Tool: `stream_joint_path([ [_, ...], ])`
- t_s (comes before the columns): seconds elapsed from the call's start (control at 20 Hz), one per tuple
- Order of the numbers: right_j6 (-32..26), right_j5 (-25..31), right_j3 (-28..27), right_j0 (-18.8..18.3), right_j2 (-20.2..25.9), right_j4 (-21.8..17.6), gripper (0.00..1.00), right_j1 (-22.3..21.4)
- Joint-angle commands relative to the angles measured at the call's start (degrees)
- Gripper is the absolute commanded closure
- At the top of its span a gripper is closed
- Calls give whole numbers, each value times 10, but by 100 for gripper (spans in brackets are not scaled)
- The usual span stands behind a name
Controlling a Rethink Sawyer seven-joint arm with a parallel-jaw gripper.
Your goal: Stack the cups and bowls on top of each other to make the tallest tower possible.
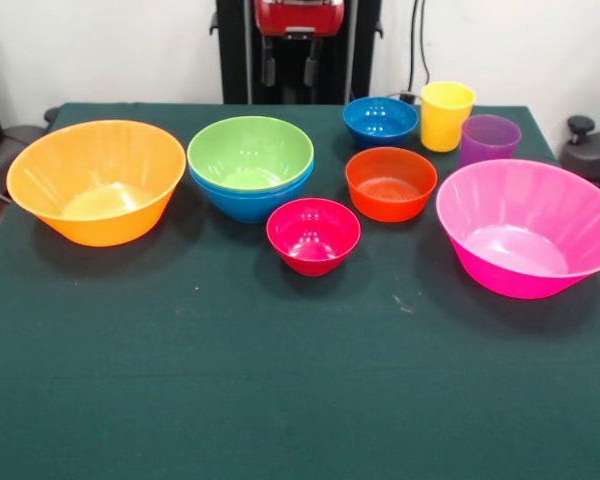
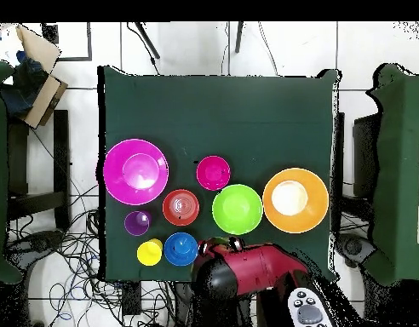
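Bowls and cups stand apart on the green table. The large orange bowl is at the left and the large pink bowl at the right. The green bowl is nested in light blue bowls. The small crimson bowl, orange-red bowl and dark blue bowl stand singly. The yellow cup and purple cup are upright at the far right. My gripper hangs open and empty above the table's far part, behind the green bowl.
In the overhead view the red arm is folded back at the table's bottom edge, beside the dark blue bowl and green bowl. Chairs and cables flank the table. A controller lies by the base.
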Motion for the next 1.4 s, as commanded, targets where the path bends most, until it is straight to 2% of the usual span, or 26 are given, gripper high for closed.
stream_joint_path([
  [0.05, 48, -2, -20, -16, 28, 18, 0, 33],
  [0.65, -26, 64, -47, -83, 83, 24, 0, 11],
  [1.4, -77, 118, -99, -147, 149, 10, 0, 35],
])
